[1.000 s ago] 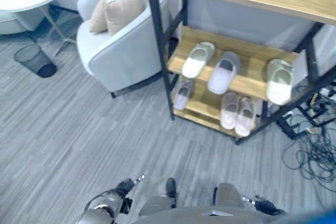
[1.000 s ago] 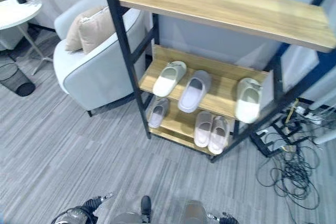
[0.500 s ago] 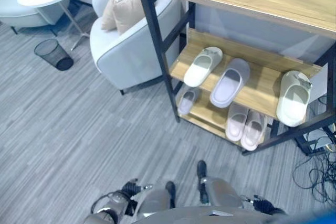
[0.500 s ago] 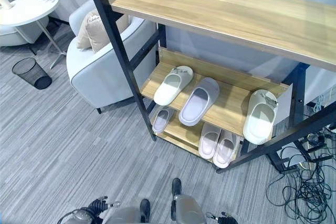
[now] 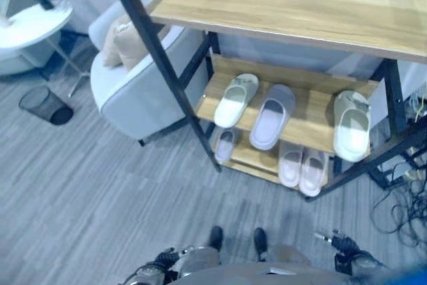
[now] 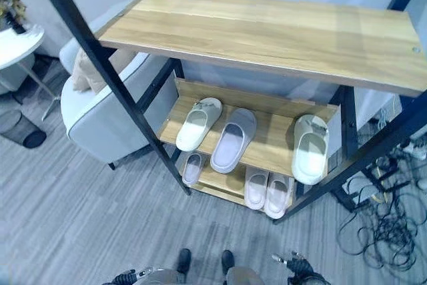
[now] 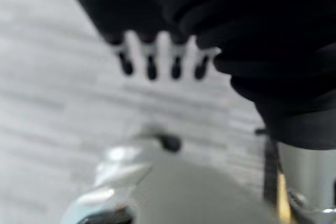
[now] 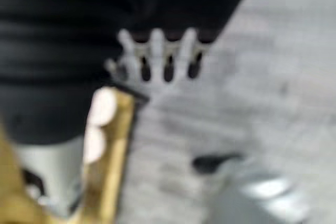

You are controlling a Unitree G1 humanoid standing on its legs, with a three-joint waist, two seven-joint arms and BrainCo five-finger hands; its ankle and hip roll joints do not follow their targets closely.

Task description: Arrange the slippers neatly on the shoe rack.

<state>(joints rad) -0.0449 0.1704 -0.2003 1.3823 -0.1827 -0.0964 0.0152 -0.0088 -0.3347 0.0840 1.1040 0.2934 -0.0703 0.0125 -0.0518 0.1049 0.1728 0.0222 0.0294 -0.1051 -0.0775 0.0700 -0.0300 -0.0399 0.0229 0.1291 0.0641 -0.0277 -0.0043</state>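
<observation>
Currently your slippers [image 6: 230, 139] all sit on the rack [image 6: 267, 28]: three spread loosely on the middle shelf, three below, one apart. Pairing and straightening remain. Both robot hands, left [image 7: 157, 56] and right [image 8: 157, 51], hang empty, fingers relaxed.

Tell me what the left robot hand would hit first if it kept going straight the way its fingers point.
Most likely the grey floor. The left robot hand hangs empty with straight fingers aimed down at it; nothing shows between, though depth is unclear.
</observation>
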